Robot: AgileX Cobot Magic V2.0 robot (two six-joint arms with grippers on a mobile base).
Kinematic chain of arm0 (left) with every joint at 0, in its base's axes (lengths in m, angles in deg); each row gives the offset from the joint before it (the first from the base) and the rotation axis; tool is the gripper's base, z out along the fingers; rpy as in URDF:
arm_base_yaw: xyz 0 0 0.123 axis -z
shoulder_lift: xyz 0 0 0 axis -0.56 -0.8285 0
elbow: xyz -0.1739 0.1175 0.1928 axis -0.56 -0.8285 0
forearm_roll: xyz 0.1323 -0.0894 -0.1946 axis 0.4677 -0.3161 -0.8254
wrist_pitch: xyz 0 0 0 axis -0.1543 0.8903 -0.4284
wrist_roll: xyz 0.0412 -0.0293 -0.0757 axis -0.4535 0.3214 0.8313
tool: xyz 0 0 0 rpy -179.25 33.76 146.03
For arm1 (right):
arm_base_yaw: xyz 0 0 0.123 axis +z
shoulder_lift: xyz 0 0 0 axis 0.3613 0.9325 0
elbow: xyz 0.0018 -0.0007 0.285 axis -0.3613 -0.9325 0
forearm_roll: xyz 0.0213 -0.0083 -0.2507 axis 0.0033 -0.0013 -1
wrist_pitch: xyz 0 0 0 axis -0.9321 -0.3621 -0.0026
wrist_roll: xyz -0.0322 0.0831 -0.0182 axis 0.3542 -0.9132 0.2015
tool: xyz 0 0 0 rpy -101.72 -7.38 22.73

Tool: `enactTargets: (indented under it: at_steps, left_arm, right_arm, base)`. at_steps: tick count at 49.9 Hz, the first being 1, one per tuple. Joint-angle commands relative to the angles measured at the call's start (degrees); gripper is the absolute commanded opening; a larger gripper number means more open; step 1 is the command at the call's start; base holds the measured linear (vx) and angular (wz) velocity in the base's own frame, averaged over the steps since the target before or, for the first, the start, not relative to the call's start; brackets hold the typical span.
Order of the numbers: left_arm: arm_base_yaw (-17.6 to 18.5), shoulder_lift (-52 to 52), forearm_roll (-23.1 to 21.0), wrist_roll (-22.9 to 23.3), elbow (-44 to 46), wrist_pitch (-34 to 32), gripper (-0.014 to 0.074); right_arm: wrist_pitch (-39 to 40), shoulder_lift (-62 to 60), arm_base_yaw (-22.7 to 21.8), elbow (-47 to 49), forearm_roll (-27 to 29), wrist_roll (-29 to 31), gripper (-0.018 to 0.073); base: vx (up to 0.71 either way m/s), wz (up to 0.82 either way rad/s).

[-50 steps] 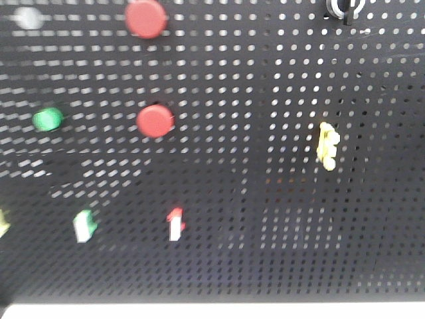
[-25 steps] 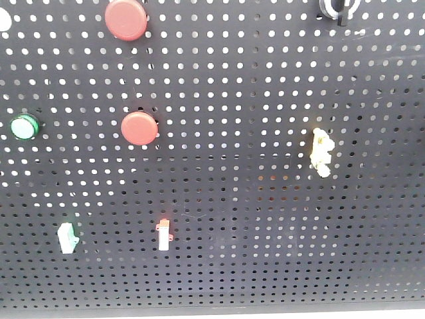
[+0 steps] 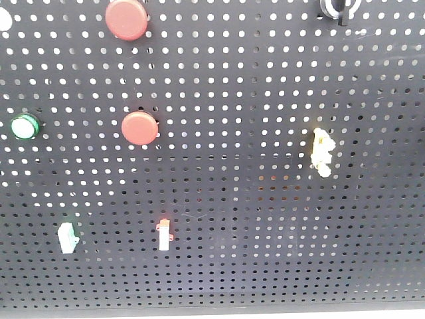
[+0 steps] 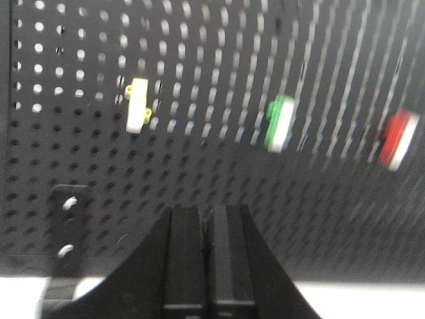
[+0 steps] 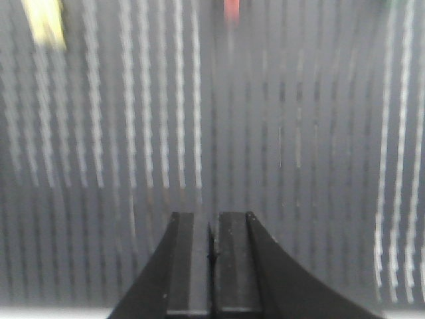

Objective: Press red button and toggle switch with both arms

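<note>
A black perforated panel (image 3: pixel 252 100) fills the front view. Two round red buttons sit on it, one at the top (image 3: pixel 126 18) and one mid-left (image 3: pixel 140 127). A red-and-white rocker switch (image 3: pixel 163 234) sits low down, and a yellow toggle switch (image 3: pixel 322 151) at the right. No arm shows in the front view. My left gripper (image 4: pixel 206 216) is shut and empty, facing the panel below a yellow-white switch (image 4: pixel 138 105), a green-white switch (image 4: pixel 280 123) and a blurred red-white switch (image 4: pixel 398 139). My right gripper (image 5: pixel 212 219) is shut and empty, before a motion-blurred panel with a yellow smear (image 5: pixel 45 23) and a red smear (image 5: pixel 232 10).
A green round button (image 3: pixel 24 126) and a green-white rocker switch (image 3: pixel 67 238) sit at the panel's left. A black knob (image 3: pixel 340 8) is at the top right edge. A black bracket (image 4: pixel 66 226) with two holes sits at the panel's lower left in the left wrist view.
Between one second and half a second ago the front view shifted, so the panel's parts slid left in frame and sharpened. Since then nothing has visibly moved there.
</note>
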Motion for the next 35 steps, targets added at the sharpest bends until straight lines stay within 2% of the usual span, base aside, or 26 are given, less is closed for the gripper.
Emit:
enactTargets:
  at_steps: [1,13,23,24,29,35]
  left_arm:
    - [0.2,-1.0,0.1,2.4,7.2,-3.6,0.0001]
    - [0.2,-17.5,0.1,-1.8,31.1,4.0,0.0001]
    - [0.2,-32.7,0.1,-2.8,50.2,13.1,0.0001]
    - [0.2,-37.6,0.0,-2.7,55.4,15.2,0.0001]
    - [0.2,-38.5,0.0,-2.5,55.4,14.7,0.0001]
    - [0.2,-39.0,-0.1,-7.7,55.4,15.4,0.0001]
  right_arm:
    - [1.9,0.2,-0.2,9.5,-0.6,-1.4,-0.0003]
    - [-11.3,14.7,-0.2,34.3,-2.1,1.5,-0.0003]
    - [-14.0,26.6,-0.2,47.7,-0.1,1.3,-0.0003]
    - [-13.8,30.7,-0.2,50.2,1.4,0.3,-0.0003]
    - [-14.5,31.1,-0.2,50.2,5.6,-1.4,-0.0003]
    - [-16.6,30.9,-0.2,50.2,10.3,-1.5,-0.0003]
  base:
    - [0.0,0.0]
    - [0.0,0.0]
    - [0.0,0.0]
    - [0.0,0.0]
    - [0.0,0.0]
    - [0.0,0.0]
